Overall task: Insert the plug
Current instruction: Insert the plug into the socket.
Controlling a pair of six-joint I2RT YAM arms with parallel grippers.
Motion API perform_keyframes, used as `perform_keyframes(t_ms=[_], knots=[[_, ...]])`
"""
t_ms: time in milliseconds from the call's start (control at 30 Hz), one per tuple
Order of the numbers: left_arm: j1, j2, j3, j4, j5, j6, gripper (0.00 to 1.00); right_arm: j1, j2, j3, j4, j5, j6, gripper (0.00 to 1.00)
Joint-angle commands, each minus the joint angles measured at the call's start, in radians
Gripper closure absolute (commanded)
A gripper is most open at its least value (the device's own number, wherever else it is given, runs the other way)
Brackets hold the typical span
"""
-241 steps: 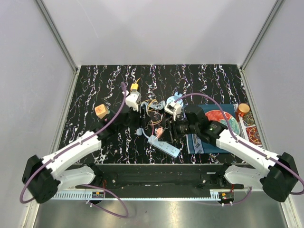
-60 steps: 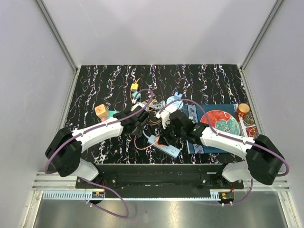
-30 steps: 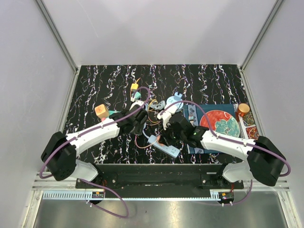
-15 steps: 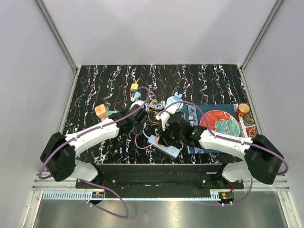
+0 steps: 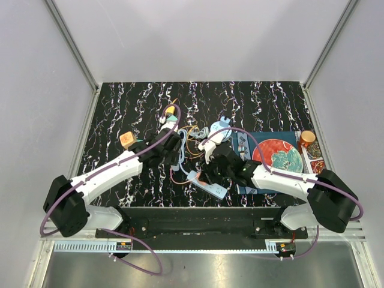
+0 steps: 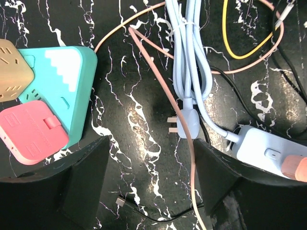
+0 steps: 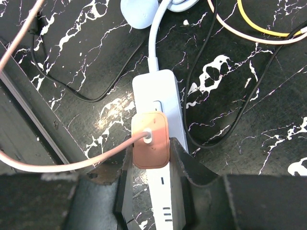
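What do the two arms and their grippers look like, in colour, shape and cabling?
The left arm and right arm have white links, black joints and bulky black bases. A loose purple cable runs along each. The fingers of both grippers are matt black and wedge-shaped. I see no markings.

Red plate [image 5: 282, 153] on a blue cloth [image 5: 295, 138], orange-capped jar [image 5: 308, 138] beside it; teal socket block [image 6: 67, 81] against a pink one [image 6: 31, 132].

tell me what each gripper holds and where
Right gripper pinches the pink plug by its sides, on the power strip. Left gripper is open, holding nothing.
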Motion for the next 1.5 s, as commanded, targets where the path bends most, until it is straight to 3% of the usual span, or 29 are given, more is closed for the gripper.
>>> perform_keyframes(t_ms=[0,333,600,633,700,900,933,1133,1467], knots=[[0.013,-0.050,0.046,0.054,0.013,0.003,0.26,0.019,0.040,-0.059,-0.037,-0.065,0.095,0.96],[0.015,-0.133,0.065,0.064,0.010,0.006,0.22,0.019,0.053,-0.027,-0.170,-0.065,0.240,0.86],[0.015,-0.201,-0.024,0.090,0.162,-0.029,0.21,0.028,0.080,-0.050,-0.146,-0.038,0.256,0.87],[0.015,-0.217,-0.036,0.099,0.173,-0.036,0.21,0.033,0.085,-0.055,-0.114,-0.023,0.238,0.95],[0.015,-0.251,-0.070,0.111,0.181,-0.054,0.21,0.036,0.097,-0.073,-0.065,0.010,0.206,0.99],[0.016,-0.342,-0.092,0.117,0.113,-0.071,0.21,0.036,0.161,-0.146,0.262,0.018,0.098,1.00],[0.016,-0.354,-0.092,0.111,0.090,-0.071,0.22,0.036,0.174,-0.166,0.390,0.011,0.095,0.99],[0.050,-0.440,-0.109,0.108,0.053,-0.063,0.23,0.039,0.341,-0.204,0.723,0.028,0.031,1.00],[0.077,-0.497,-0.127,0.110,0.076,-0.025,0.23,0.039,0.401,-0.063,0.749,0.111,-0.043,1.00]])
